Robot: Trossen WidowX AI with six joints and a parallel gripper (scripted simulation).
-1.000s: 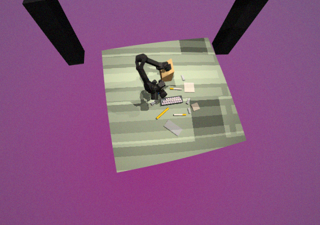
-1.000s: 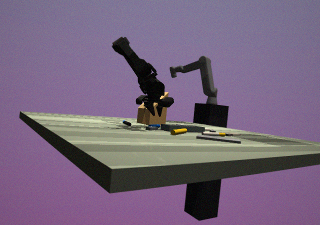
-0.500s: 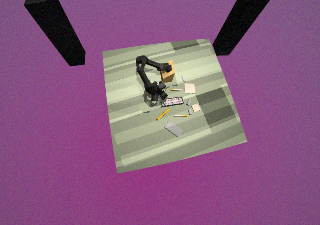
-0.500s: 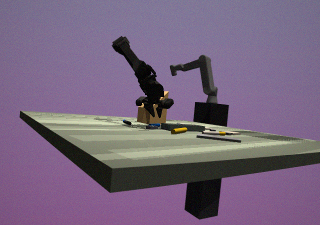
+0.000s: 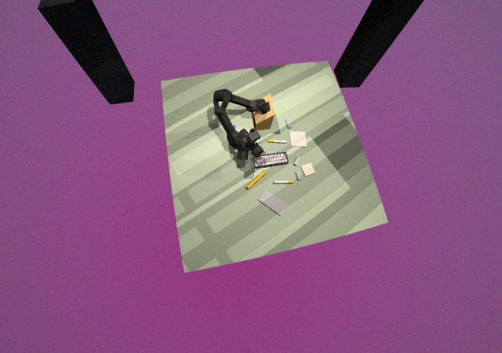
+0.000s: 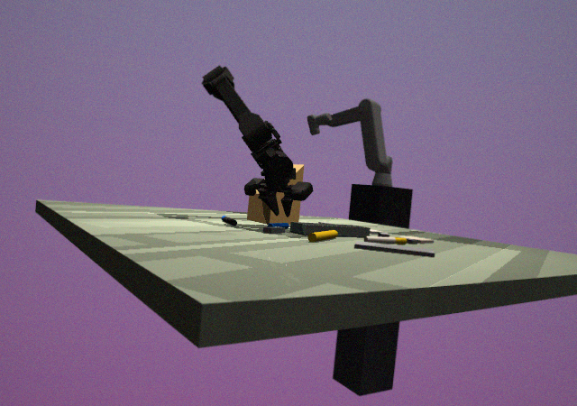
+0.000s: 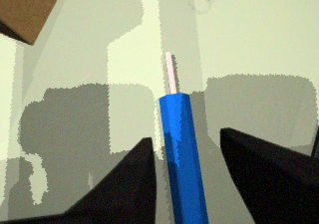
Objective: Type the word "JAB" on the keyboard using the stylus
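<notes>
The blue stylus (image 7: 180, 129) (image 6: 279, 225) with a thin pale tip lies on the desk. In the wrist view its tip points up the picture, and its body runs between the two fingers, with a gap on each side. My gripper (image 7: 186, 141) (image 6: 282, 215) is partly open, points down and hangs above the stylus, holding nothing. The dark keyboard (image 5: 271, 159) (image 6: 330, 229) with pale keys lies beside the gripper, to its right in the top view. The stylus is mostly hidden under the arm in that view.
A tan wooden block (image 5: 263, 118) (image 6: 257, 207) (image 7: 30, 10) stands near the arm. A yellow cylinder (image 5: 256, 180) (image 6: 322, 235), a grey slab (image 5: 272, 202) (image 6: 393, 250) and two white-and-yellow markers (image 5: 279, 141) (image 5: 282, 181) lie around the keyboard. A dark blue-ended rod (image 6: 228, 220) lies farther left.
</notes>
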